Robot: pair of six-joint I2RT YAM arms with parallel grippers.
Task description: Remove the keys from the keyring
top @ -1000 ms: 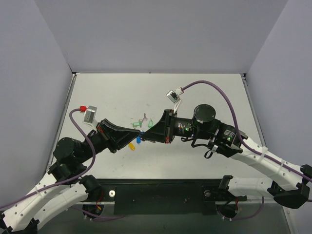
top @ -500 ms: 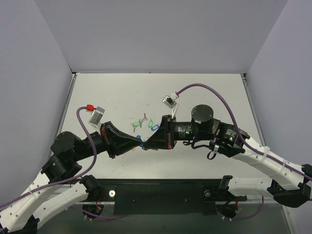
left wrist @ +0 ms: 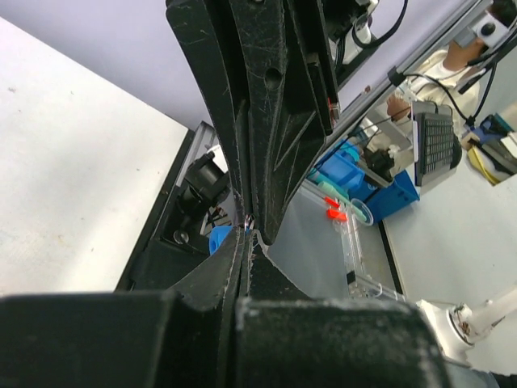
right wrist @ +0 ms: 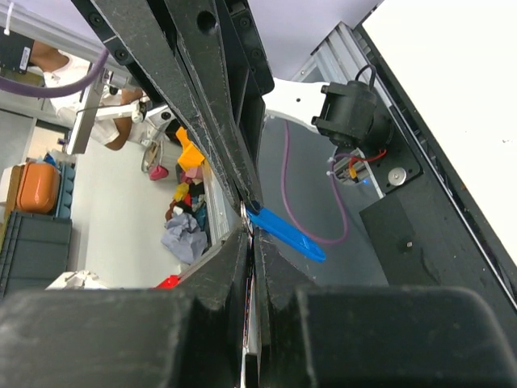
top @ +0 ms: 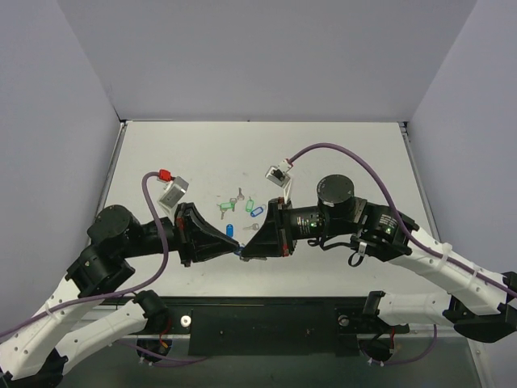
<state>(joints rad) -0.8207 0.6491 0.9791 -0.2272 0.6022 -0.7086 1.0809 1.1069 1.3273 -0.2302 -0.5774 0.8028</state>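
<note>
My left gripper (top: pixel 233 249) and right gripper (top: pixel 245 250) meet tip to tip above the table's near middle. Between the tips hangs the keyring, a tiny metal ring (right wrist: pixel 245 212) with its blue tag (right wrist: pixel 287 234) showing a flat side in the right wrist view. The tag also shows behind my left finger in the left wrist view (left wrist: pixel 216 241). My left gripper (left wrist: pixel 246 234) is shut at the ring. My right gripper (right wrist: pixel 252 239) is shut on a thin metal sliver, the key (right wrist: pixel 249 327), mostly hidden between the jaws.
On the table behind the grippers lie two green tags (top: pixel 229 206) (top: pixel 249 204), a blue tag with a white window (top: pixel 257 212), a darker blue tag (top: pixel 229 229) and loose grey keys (top: pixel 252 227) (top: pixel 240 193). The table's front rail (top: pixel 266 315) is close below the grippers.
Both grippers have moved together toward the near edge, still tip to tip. Their move uncovered the blue windowed tag and a loose key on the table.
</note>
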